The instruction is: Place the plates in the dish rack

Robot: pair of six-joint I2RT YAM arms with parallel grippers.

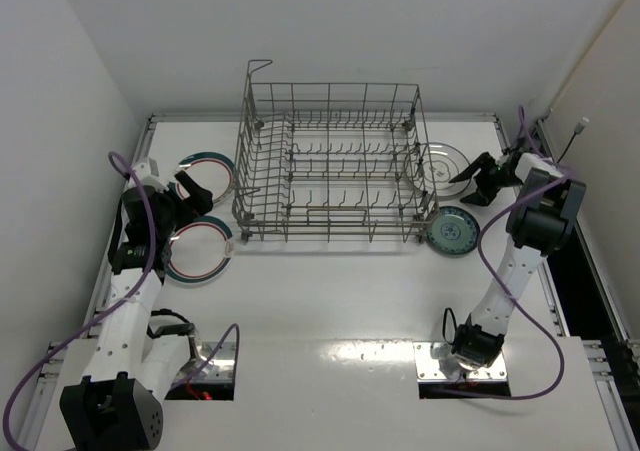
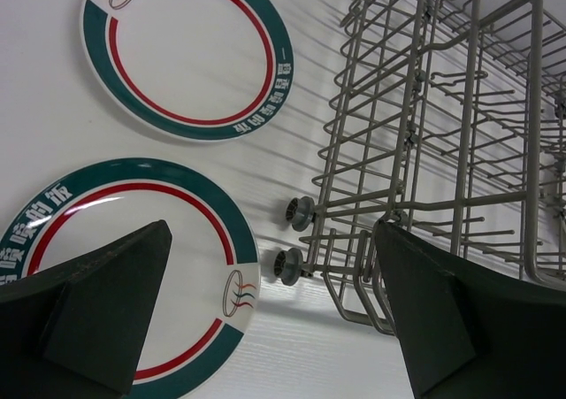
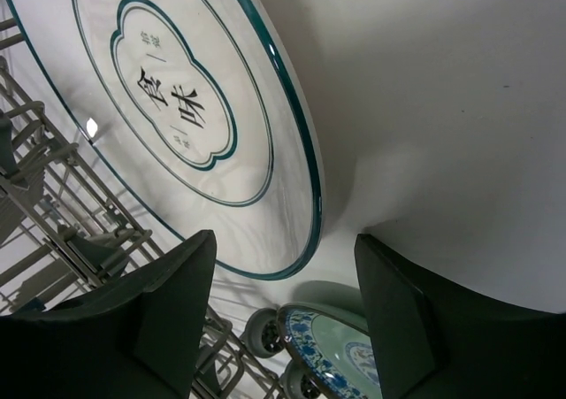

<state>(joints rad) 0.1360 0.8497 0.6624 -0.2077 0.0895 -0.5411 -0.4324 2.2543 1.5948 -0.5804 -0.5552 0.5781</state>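
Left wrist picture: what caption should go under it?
Open left gripper by two teal-and-red-ringed white plates beside the grey wire dish rack.

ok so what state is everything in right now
dish rack: upright, no plates inside
far ringed plate: flat on table
near ringed plate: flat on table
white plate: flat on table
small patterned plate: flat on table
left gripper: open, empty, above near ringed plate
right gripper: open, fingers astride white plate's rim
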